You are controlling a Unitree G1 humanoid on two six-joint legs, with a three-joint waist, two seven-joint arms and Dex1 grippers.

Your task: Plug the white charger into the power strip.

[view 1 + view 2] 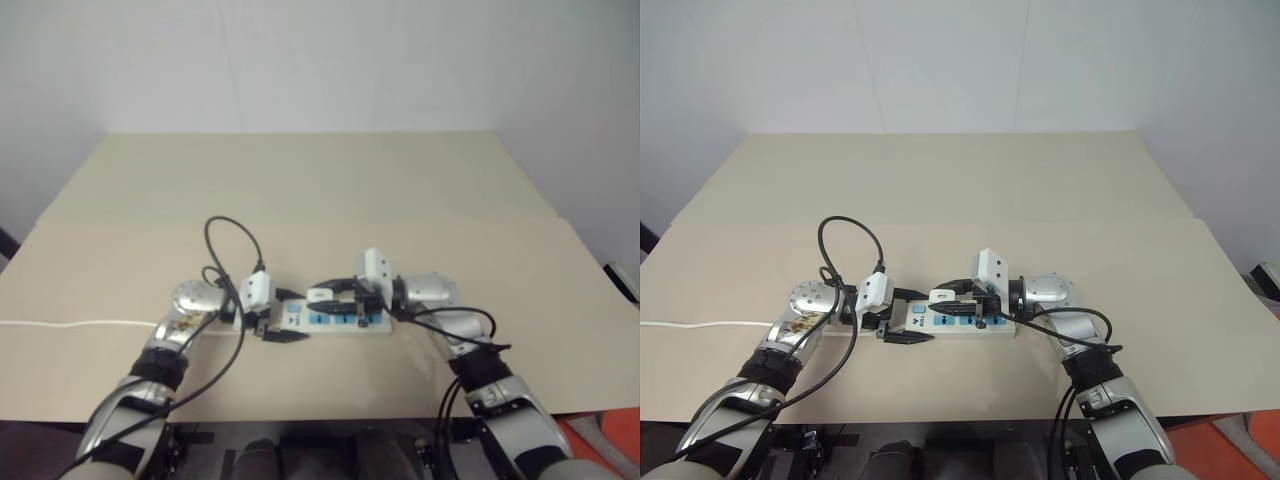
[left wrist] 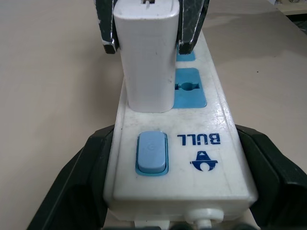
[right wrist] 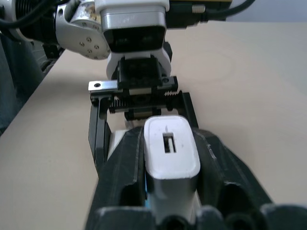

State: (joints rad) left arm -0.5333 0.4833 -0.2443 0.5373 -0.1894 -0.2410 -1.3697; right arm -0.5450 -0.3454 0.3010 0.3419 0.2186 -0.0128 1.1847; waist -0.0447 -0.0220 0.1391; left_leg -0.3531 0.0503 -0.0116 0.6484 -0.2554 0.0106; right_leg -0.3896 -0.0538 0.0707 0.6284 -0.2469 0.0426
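Power strip (image 2: 211, 158) lies flat on the beige desk (image 1: 320, 180), near its front edge, long axis running from one claw to the other

Left claw (image 1: 902, 316): fingers (image 2: 76, 177) straddle the switch end of the strip, one on each long side, against the casing as far as the left wrist view shows, so it's clamped on the strip. Blue switch (image 2: 152, 152) and the brand mark sit right between its fingers; the strip's thin white cord (image 1: 80, 323) runs away behind this claw, out toward the desk's left edge

White charger (image 2: 146, 52) stands upright on the strip just past the switch, base seated flush on the casing, over the socket nearest the left claw

Right claw (image 1: 952, 295) comes in from the opposite end, reaching over the strip, fingers (image 3: 124, 163) flanking the charger on both sides. Can't tell if it's pinching or has slackened off, the contact isn't clear in either wrist view

Next blue socket face (image 2: 189, 88) beside the charger is uncovered; the one beyond is mostly hidden behind the right claw's fingers

Around: black cable (image 1: 232, 245) loops up over the left wrist, another black cable (image 1: 465, 320) loops beside the right wrist. Both hang clear of the strip. White walls behind the desk
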